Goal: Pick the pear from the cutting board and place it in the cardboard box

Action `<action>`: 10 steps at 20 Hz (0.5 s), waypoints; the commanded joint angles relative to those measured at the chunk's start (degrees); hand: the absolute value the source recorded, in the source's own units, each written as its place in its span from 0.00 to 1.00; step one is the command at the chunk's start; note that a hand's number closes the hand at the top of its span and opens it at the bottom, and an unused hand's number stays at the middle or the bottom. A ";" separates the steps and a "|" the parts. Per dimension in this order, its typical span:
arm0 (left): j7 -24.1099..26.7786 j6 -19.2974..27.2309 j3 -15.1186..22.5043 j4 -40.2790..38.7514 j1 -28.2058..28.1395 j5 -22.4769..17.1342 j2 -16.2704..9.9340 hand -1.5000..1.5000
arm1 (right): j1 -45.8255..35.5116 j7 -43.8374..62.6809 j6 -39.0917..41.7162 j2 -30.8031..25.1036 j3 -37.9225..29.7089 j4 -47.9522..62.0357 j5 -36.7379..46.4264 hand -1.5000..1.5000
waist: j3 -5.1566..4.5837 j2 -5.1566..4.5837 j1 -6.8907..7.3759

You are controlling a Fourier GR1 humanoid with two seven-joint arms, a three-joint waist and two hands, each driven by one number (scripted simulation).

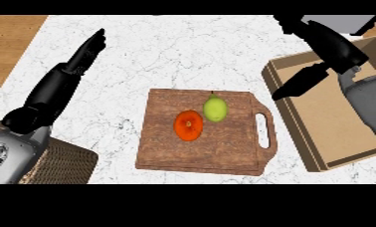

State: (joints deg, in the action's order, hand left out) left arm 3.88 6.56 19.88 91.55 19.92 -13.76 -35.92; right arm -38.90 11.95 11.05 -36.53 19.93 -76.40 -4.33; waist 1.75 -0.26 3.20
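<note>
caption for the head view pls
Pear and orange fruit on cutting board; both open hands raised, cardboard box at right.

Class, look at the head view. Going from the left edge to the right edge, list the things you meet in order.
Left hand → orange fruit → pear → slot handle of the cutting board → right hand, over the cardboard box.

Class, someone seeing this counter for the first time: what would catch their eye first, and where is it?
Probably the green pear and the orange fruit, side by side on the wooden board in the middle. Next, the right robot hand, open above the left rim of the box at the right. The left robot hand rests open at the left.
</note>
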 commanded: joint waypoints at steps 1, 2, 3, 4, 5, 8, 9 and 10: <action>1.00 -0.70 0.80 -3.56 -1.48 -0.17 2.11 0.50 | -7.02 -1.18 4.88 2.15 4.99 6.06 4.82 0.00 | -1.83 -0.87 0.42; 2.12 -0.24 1.25 -4.88 -1.52 1.10 2.37 0.50 | -8.99 0.04 8.08 1.51 5.07 6.80 3.94 0.00 | -1.86 -0.75 -0.32; 0.53 0.01 2.31 -3.58 -1.14 0.88 2.97 0.50 | -10.28 2.34 10.62 2.07 6.70 6.55 3.76 0.00 | -1.87 -0.55 -0.51; 1.58 -1.43 0.60 -4.66 -0.82 -0.68 1.64 0.50 | -11.69 1.48 12.80 0.99 7.13 9.00 4.72 0.00 | -1.89 -0.82 -0.19; 0.61 0.31 2.31 -0.89 -2.50 0.58 1.62 0.50 | -13.29 5.42 14.68 2.17 9.67 8.53 5.52 0.00 | -1.93 -0.33 0.85; 1.60 0.21 2.86 -3.57 -2.28 0.47 2.50 0.50 | -18.18 7.63 22.27 3.87 12.82 10.67 5.51 0.00 | -1.99 -0.70 0.18; -0.73 0.88 3.33 -2.59 -0.87 0.69 2.56 0.50 | -18.94 8.66 25.63 4.59 14.33 10.85 4.96 0.00 | -1.94 -0.50 -0.26; 0.64 0.65 2.37 -4.51 -1.08 0.52 2.05 0.50 | -20.82 10.32 26.06 6.95 15.52 11.07 5.69 0.00 | -1.99 -0.56 -0.35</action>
State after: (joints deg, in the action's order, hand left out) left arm 3.52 6.42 21.34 91.49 20.41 -14.26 -36.53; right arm -54.33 18.57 29.89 -32.63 31.33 -67.41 0.62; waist 1.46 -0.08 3.38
